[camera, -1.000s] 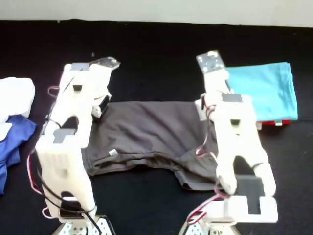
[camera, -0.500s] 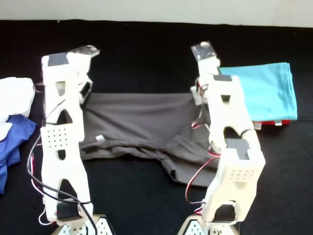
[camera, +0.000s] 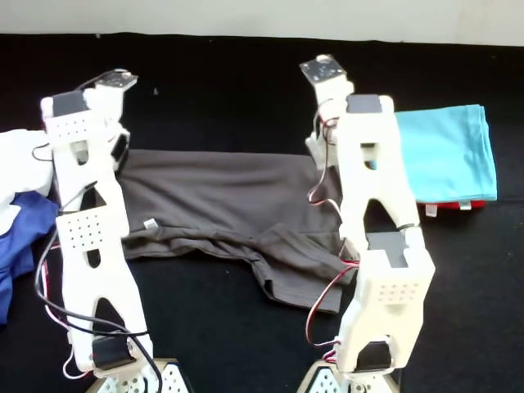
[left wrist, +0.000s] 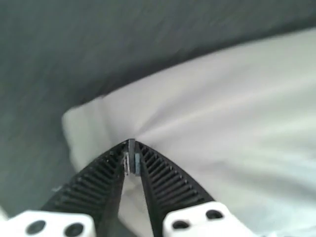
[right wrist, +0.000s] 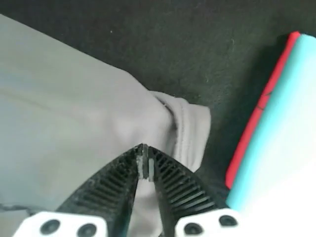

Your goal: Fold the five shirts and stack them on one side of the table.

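The left gripper [left wrist: 132, 159] and right gripper [right wrist: 144, 162], jaws pinched shut on the far corners of the grey shirt [camera: 221, 205], have dragged it back and leftward across mid-table [camera: 246, 86], stretching it flatter, probably ready for folding.

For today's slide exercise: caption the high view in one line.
Left gripper and right gripper pinch far corners of the grey shirt, beside a folded turquoise shirt.

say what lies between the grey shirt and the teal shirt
Bare black table, then the red shirt under the teal shirt, in the right wrist view.
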You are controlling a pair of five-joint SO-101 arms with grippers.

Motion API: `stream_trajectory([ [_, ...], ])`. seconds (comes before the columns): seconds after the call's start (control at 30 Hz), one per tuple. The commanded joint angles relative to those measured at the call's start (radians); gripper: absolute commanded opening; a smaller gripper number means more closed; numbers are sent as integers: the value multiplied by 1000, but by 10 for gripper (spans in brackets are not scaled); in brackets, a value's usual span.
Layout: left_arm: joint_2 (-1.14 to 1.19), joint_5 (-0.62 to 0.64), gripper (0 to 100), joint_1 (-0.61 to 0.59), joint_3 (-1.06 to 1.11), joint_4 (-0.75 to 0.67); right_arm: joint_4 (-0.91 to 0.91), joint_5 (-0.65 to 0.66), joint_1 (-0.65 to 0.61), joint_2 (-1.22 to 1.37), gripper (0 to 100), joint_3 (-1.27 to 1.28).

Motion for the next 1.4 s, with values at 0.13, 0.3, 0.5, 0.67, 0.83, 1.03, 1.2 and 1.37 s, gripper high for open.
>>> stream_trajectory([
  [0.13, -289, -8, 8, 22, 323, 8, -286, -97, 62, 2, 6, 13],
  [0.3, -309, -6, 9, 82, 526, 3, -410, -92, 76, 1, 6, 147],
  [0.5, -311, -8, 9, 76, 591, 6, -417, -91, 76, 12, 6, 193],
  [0.67, -315, -12, 9, 31, 631, 11, -417, -91, 110, 134, 6, 174],
  [0.83, -314, -83, 9, -16, 754, 3, -415, -91, 183, 194, 6, 71],
  [1.03, -317, -127, 9, -77, 760, 3, -262, -95, 214, 191, 6, -96],
  [1.2, -387, -129, 9, -96, 762, 9, -8, -95, 174, 189, 6, -349],
  [1.37, -578, -127, 9, -90, 834, 11, 197, -95, 105, 191, 6, -584],
])
